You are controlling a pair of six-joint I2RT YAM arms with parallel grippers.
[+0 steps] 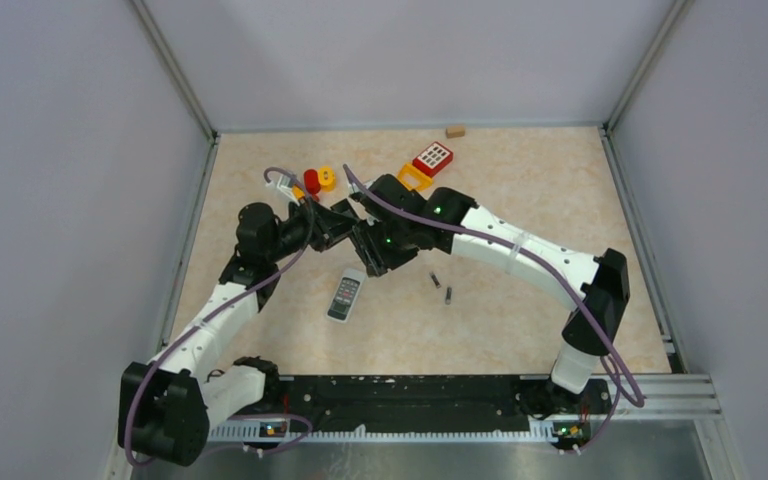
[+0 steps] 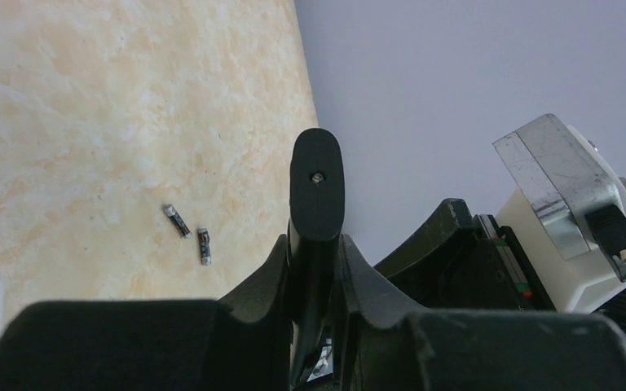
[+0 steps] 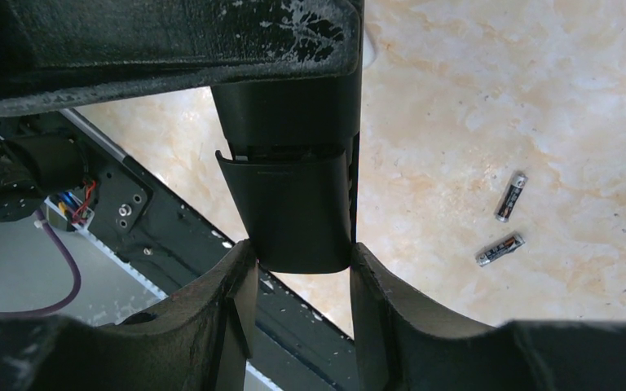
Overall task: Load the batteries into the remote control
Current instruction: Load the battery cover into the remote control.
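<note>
The fingers (image 3: pixel 228 309) of my right gripper (image 3: pixel 301 252) crowd the bottom of the wrist view, clamped on both sides of the black remote (image 3: pixel 297 204), whose back-panel seam faces the lens; my left gripper (image 2: pixel 316 252) pinches the same remote across its thin edge; two batteries (image 3: pixel 511 196) lie loose on the marbled table (image 1: pixel 540 170), just beside each other and clear of both grips; a pale remote (image 1: pixel 345 295) rests to their left.

Left arm (image 1: pixel 215 310), right arm (image 1: pixel 520 250) bent inward, wrists close; left gripper (image 2: pixel 315 244), right gripper (image 3: pixel 301 248) seemingly both clamped.
</note>
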